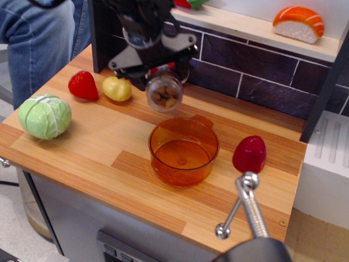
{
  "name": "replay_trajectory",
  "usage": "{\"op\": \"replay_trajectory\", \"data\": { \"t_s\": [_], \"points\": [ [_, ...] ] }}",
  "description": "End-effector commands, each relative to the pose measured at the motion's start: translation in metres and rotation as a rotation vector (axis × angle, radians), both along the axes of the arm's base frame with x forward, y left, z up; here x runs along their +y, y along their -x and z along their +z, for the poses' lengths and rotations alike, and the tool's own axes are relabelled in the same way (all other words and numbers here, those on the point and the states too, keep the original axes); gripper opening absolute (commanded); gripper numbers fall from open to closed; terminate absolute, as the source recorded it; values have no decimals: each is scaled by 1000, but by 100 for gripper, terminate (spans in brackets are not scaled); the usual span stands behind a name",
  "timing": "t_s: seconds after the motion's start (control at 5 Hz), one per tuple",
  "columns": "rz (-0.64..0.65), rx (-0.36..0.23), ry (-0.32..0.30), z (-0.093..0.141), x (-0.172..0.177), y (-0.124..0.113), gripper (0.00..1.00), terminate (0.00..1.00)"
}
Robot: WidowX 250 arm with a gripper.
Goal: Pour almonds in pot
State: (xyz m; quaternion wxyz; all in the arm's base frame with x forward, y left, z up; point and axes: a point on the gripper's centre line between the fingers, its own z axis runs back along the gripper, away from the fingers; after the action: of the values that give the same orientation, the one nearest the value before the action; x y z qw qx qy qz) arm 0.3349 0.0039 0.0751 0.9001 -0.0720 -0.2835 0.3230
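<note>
The black gripper (159,72) is shut on the clear jar (164,94), which is tipped over with its open mouth facing down and toward the camera. The brown almonds (163,98) show inside the mouth. The jar hangs just above the far left rim of the translucent orange pot (184,150), which stands on the wooden counter with two small side handles. The pot looks empty. The jar's red-and-white label is mostly hidden by the gripper.
A red strawberry toy (83,85), a yellow lemon-like toy (117,88) and a green cabbage toy (44,115) lie at the left. A dark red toy (250,154) sits right of the pot. A metal rod (246,204) crosses the foreground. A person's jeans (38,38) are at far left.
</note>
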Motion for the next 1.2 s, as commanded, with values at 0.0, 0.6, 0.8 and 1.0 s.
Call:
{"op": "replay_trajectory", "data": {
  "t_s": [0.0, 0.6, 0.8, 1.0],
  "points": [
    [-44, -238, -53, 15, -4, -6, 0, 0],
    [-64, -380, -124, 16, -31, -12, 0, 0],
    [-83, -399, -152, 15, -35, -8, 0, 0],
    [-132, -418, -146, 22, -39, 2, 0, 0]
  ]
}}
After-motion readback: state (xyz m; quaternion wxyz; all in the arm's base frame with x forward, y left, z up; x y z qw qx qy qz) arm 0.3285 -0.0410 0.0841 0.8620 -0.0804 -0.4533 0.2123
